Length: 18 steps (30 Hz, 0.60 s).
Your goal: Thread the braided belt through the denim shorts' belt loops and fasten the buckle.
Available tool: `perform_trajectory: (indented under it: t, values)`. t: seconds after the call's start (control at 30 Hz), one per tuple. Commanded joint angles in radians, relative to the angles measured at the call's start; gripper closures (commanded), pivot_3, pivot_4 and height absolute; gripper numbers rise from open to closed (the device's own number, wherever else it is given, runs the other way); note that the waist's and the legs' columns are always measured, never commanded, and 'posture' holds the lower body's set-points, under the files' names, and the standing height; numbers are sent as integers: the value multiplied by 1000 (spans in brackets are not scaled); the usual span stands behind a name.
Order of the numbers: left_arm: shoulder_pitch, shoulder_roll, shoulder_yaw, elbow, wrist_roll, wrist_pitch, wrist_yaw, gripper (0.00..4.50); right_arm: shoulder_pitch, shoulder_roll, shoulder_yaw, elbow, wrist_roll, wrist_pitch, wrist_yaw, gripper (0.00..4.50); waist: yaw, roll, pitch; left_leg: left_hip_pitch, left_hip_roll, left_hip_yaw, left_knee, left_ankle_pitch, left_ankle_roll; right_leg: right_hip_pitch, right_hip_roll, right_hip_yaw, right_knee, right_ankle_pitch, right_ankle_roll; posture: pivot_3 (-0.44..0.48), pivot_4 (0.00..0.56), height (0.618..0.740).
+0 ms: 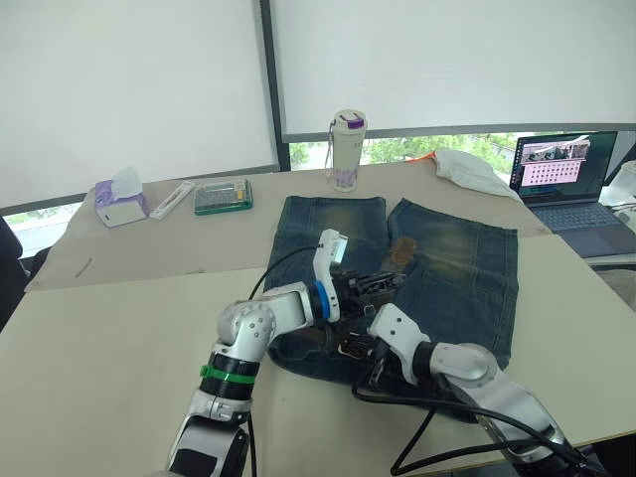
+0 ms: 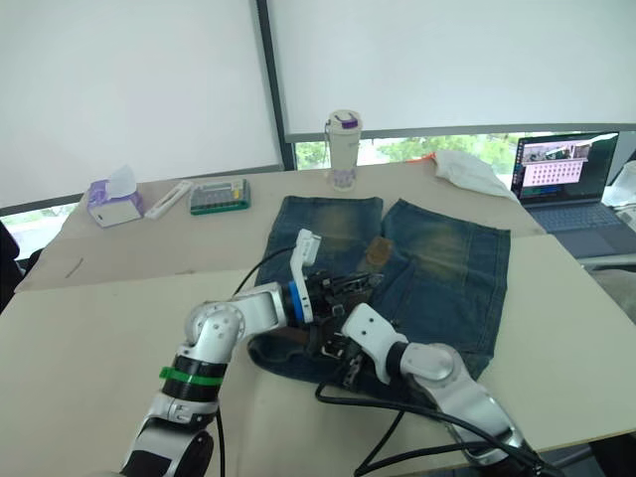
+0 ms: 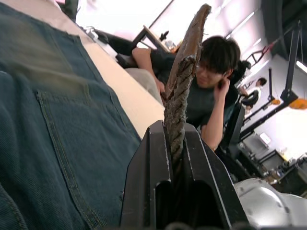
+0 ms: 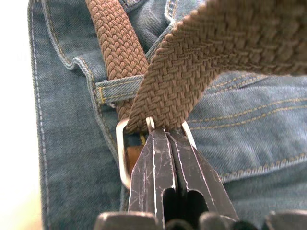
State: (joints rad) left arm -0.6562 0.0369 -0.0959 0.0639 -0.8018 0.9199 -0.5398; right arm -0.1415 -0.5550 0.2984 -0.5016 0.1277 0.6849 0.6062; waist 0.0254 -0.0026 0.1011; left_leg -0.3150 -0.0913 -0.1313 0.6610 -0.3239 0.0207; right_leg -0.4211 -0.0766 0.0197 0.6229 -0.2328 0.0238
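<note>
Braided belt [image 4: 112, 43] already runs under a belt loop [image 4: 115, 88]. Right pincer [image 4: 163, 139] clamps the buckle [image 4: 123, 158]; left pincer [image 3: 175, 143] pinches the belt. Fastening appears unfinished.

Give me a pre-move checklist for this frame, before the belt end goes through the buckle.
1. Left gripper shut on the braided belt: ok, strap clamped between its fingers.
2. Right gripper on the buckle: ok, fingers closed at the frame.
3. Belt under a belt loop: ok for this loop; other loops cannot tell.
4. Prong position: cannot tell, hidden by the strap and fingers.
5. Denim shorts flat on the table: ok.
6. Belt end already through the buckle frame: cannot tell.
</note>
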Motion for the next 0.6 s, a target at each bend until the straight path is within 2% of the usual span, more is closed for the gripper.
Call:
perform_trajectory:
  t: [0.03, 0.27, 0.6]
  values:
    - [-42, -23, -56, 37, 49, -39, -72, 4500, 51, 2, -17, -1, 16, 27, -8, 4468, 2, 0, 0, 0, 0, 0, 0, 0, 0, 0, 0, 0, 0, 0, 0, 0, 150, 740]
    - [-116, -90, -73, 156, 119, -84, -119, 4500, 115, 14, -61, -20, 13, 15, -51, 4468, 16, -1, 1, -1, -1, 0, 0, 0, 0, 0, 0, 0, -1, 0, 0, 0, 150, 740]
    - [-169, -158, -118, 282, 237, -143, -157, 4500, 83, 35, -28, 57, 13, -20, -20, 4468, 17, -4, 1, 0, -1, 0, 0, 0, 0, 1, 0, -1, -1, 0, 0, 0, 150, 740]
